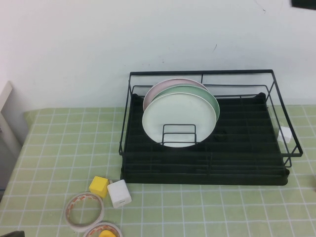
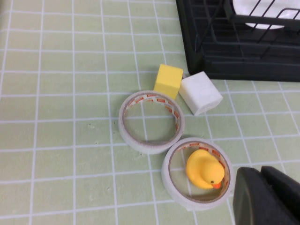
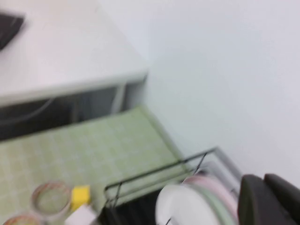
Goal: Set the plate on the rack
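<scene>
upright, plate in rack

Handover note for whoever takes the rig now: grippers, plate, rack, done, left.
Left gripper: raised well above the table near the duck-filled tape roll.
Right gripper: raised beside the rack, holding nothing.
Glossy white round plate: upright in the black wire dish rack, in front of the mint green plate and pale pink plate.
Done: plate racked.
Left: nothing apparent; park arms.

White wall; green checked tablecloth.
</scene>
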`<move>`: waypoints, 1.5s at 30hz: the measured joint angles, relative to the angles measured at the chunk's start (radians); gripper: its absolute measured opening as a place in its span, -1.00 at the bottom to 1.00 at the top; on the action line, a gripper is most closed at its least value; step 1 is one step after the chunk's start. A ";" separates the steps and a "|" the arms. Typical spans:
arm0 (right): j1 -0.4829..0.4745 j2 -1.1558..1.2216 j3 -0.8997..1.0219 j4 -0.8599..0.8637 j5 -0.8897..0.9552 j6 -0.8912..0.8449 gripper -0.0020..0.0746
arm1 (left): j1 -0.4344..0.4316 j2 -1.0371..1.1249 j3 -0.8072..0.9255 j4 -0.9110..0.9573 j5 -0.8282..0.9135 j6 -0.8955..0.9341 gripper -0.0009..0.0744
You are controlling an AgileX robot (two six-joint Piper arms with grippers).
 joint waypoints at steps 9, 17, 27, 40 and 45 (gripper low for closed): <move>0.000 -0.345 0.340 0.033 -0.109 -0.053 -0.92 | 0.000 0.000 0.000 0.003 0.011 -0.002 -0.98; 0.000 -0.565 0.477 -0.059 -0.051 -0.045 -0.92 | 0.000 0.000 0.000 0.003 0.011 -0.002 -0.98; 0.000 -0.705 0.523 -0.284 0.163 0.164 -0.92 | 0.000 0.000 0.000 0.003 0.011 -0.002 -0.98; 0.000 -1.112 1.018 -0.322 -0.456 0.233 -0.92 | 0.000 0.000 0.000 0.003 0.011 -0.002 -0.98; 0.000 -1.174 1.187 -0.292 -0.623 0.300 -0.92 | 0.000 0.000 0.000 0.003 0.011 -0.002 -0.98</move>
